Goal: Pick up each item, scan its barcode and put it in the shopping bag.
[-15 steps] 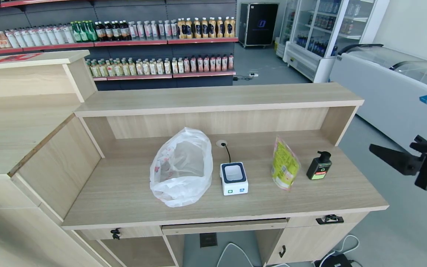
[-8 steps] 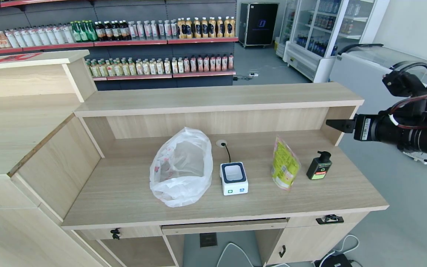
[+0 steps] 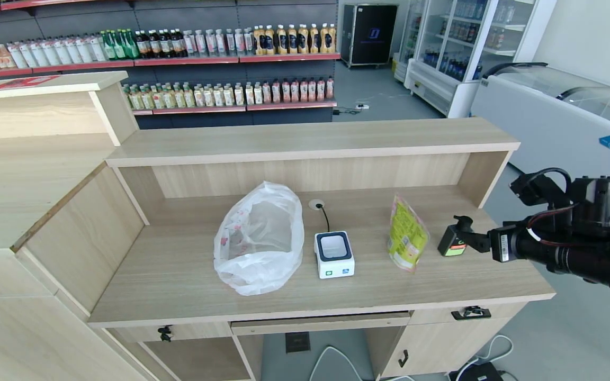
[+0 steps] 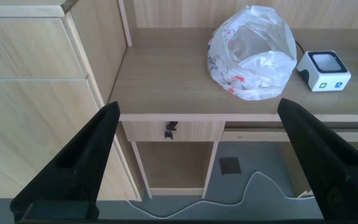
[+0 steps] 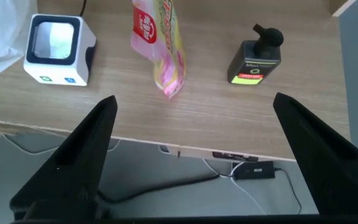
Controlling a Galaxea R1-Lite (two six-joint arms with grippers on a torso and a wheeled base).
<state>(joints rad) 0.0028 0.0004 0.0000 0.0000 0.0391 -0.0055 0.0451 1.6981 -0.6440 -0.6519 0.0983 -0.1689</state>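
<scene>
A white plastic shopping bag (image 3: 259, 238) lies open on the wooden counter (image 3: 178, 275), left of the white scanner (image 3: 333, 254). A green pouch (image 3: 406, 233) stands right of the scanner. Right of it stands a black pump bottle (image 3: 448, 245). My right gripper (image 3: 465, 234) hangs at the counter's right end, just in front of the bottle and partly covering it. In the right wrist view this gripper (image 5: 194, 99) is open and empty, above the pouch (image 5: 160, 43), the bottle (image 5: 253, 59) and the scanner (image 5: 58, 50). My left gripper (image 4: 199, 104) is open, low before the counter's left front, facing the bag (image 4: 253, 50).
A raised ledge (image 3: 310, 140) runs along the counter's back, and a taller side unit (image 3: 35, 159) closes its left. The scanner's cable (image 3: 325, 216) runs to a hole behind it. Drawers (image 3: 472, 313) sit under the front edge. A chest freezer (image 3: 559, 121) stands to the right.
My right arm swung from the right edge up to the ledge's height, then came down and inward to the pump bottle. The items on the counter have not moved.
</scene>
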